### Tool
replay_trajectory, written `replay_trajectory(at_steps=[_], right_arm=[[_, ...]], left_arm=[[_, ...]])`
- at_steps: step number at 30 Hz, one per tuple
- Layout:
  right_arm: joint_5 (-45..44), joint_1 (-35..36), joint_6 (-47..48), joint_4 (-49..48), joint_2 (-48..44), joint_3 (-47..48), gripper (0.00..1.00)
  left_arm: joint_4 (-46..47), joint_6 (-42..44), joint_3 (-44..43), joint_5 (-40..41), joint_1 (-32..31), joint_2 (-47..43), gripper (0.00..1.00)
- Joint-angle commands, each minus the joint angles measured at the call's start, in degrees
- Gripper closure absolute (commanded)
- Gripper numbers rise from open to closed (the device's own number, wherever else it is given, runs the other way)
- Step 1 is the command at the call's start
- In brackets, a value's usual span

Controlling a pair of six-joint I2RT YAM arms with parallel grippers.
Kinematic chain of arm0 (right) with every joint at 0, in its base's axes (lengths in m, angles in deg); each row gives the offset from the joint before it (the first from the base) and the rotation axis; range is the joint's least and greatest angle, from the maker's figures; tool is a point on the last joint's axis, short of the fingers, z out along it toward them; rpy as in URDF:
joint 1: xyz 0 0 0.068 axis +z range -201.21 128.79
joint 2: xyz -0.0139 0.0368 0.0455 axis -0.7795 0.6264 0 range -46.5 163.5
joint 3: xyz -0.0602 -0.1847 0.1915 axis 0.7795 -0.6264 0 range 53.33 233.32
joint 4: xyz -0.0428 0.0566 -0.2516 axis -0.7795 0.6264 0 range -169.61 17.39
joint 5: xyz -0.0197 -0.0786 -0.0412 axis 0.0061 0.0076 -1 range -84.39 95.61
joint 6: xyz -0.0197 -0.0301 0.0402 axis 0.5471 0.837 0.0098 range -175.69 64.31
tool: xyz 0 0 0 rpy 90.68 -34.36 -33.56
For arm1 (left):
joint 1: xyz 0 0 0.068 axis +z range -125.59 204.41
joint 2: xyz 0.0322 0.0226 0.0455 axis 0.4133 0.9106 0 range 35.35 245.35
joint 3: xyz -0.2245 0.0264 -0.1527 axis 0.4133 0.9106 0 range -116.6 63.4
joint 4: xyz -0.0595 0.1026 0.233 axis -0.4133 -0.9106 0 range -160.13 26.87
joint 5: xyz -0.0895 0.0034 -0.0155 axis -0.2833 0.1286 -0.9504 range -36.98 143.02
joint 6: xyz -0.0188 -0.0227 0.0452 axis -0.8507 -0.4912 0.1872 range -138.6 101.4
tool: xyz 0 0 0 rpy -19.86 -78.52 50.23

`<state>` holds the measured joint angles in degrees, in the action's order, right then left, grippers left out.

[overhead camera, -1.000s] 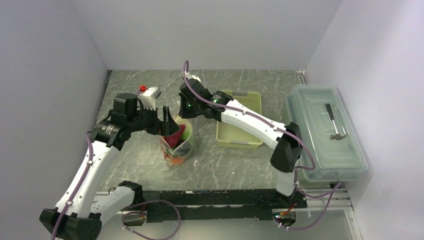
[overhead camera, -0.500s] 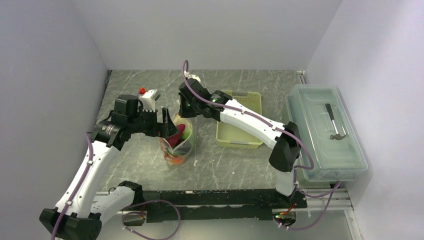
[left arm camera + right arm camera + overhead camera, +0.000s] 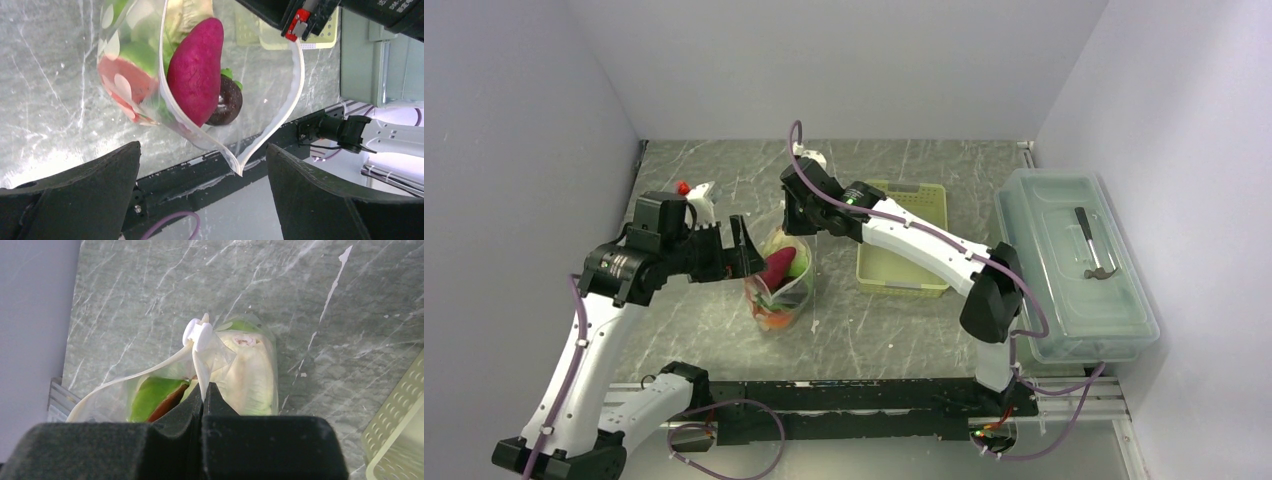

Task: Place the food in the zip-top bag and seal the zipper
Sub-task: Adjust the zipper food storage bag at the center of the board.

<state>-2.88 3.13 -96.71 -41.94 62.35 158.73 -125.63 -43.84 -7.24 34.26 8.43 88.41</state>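
Table (image 3: 874,320) carries one clear lidded box (image 3: 1064,290), one yellow-green basket (image 3: 902,290) and one zip-top bag (image 3: 779,300) standing mid-table with the food (image 3: 196,70) inside. Your right gripper (image 3: 202,390) is clamped on the zipper (image 3: 295,85) end. Your left gripper (image 3: 202,150) hangs spread by the gaping mouth. Bare marble lies to the bag's left.

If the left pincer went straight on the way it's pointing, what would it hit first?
Probably the open mouth edge of the zip-top bag, which hangs between the left pincer's open fingers; the purple toy sits behind it. Depth is hard to judge.
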Motion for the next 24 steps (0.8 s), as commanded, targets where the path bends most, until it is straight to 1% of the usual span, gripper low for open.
replay_trajectory(at_steps=[1, 6, 11, 14, 19, 24], right_arm=[[-1.59, -0.12, -1.62, -0.46, 0.84, 3.66, 1.00], [-1.95, -0.12, -2.43, 0.50, 2.01, 5.75, 1.00], [-1.79, -0.12, -2.84, 1.38, 3.57, 7.87, 1.00], [-2.03, -0.12, -2.93, 1.53, 4.31, 8.45, 1.00], [-2.93, -0.12, -2.85, 1.76, 4.83, 8.61, 1.00], [-3.81, -0.12, -2.51, 2.29, 5.17, 8.67, 1.00]], left_arm=[[-4.87, -4.18, -2.67, -0.88, -0.10, -0.66, 0.00], [-3.70, -5.49, 0.00, -3.14, -0.34, -3.24, 0.00], [-3.97, -6.08, 1.11, -2.48, -1.27, -5.09, 0.00], [-5.13, -6.06, 1.61, -0.97, -2.03, -5.16, 0.01], [-5.35, -7.75, 3.36, 3.18, -4.55, -5.16, 0.07], [-5.01, -11.17, 3.49, 10.31, -10.74, -4.03, 0.09]])
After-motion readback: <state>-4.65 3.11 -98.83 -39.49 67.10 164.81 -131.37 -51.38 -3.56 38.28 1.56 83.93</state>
